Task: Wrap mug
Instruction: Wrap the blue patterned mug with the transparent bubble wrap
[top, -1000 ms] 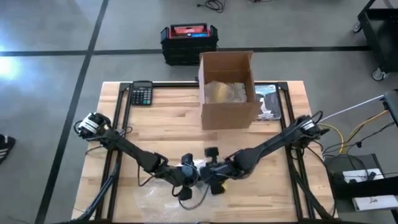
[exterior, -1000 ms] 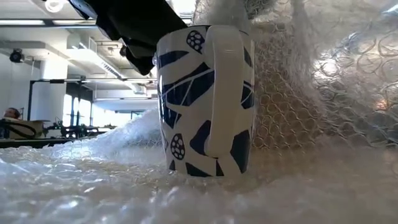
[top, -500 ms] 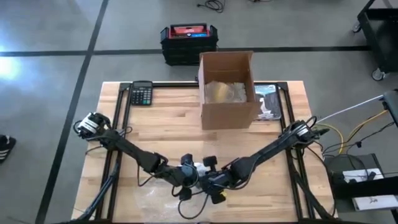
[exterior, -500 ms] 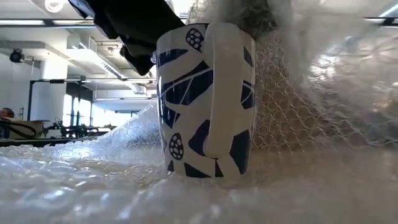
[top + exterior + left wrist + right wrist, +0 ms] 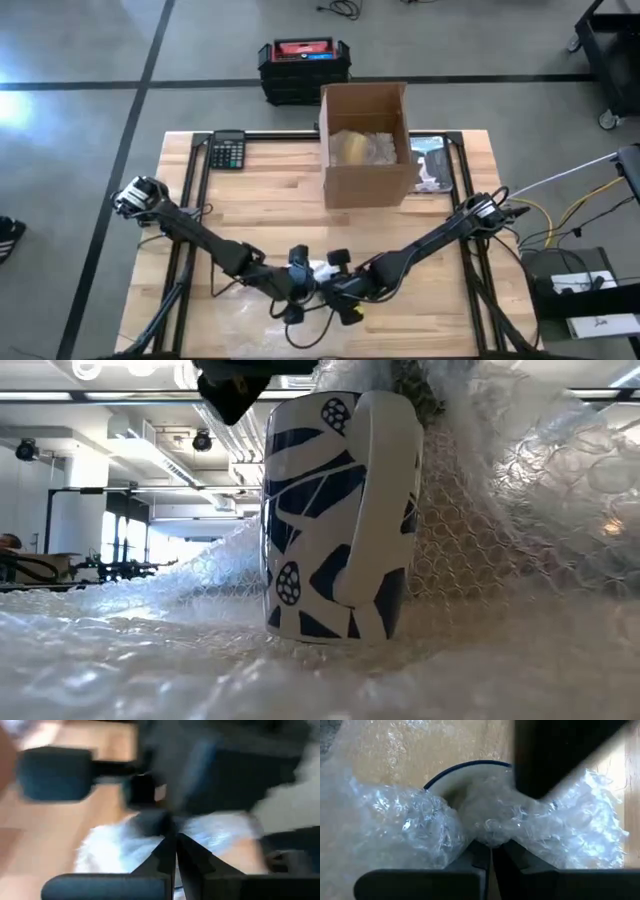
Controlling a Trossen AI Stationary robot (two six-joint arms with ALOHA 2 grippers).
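Now the right pincer (image 5: 490,851) is clenched on bubble wrap (image 5: 415,830) over the tilted mug (image 5: 340,520); left pincer (image 5: 175,851) is pinched closed beside it.

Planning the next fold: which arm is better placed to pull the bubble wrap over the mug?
The right. The right gripper is already shut on the bubble wrap bunched at the mug rim. The left gripper is shut beside it, holding nothing I can make out.

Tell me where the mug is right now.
In the high view the mug sits near the table's front edge, at centre, between the left pincer and right pincer; in the low view it stands on bubble wrap, tilted slightly.
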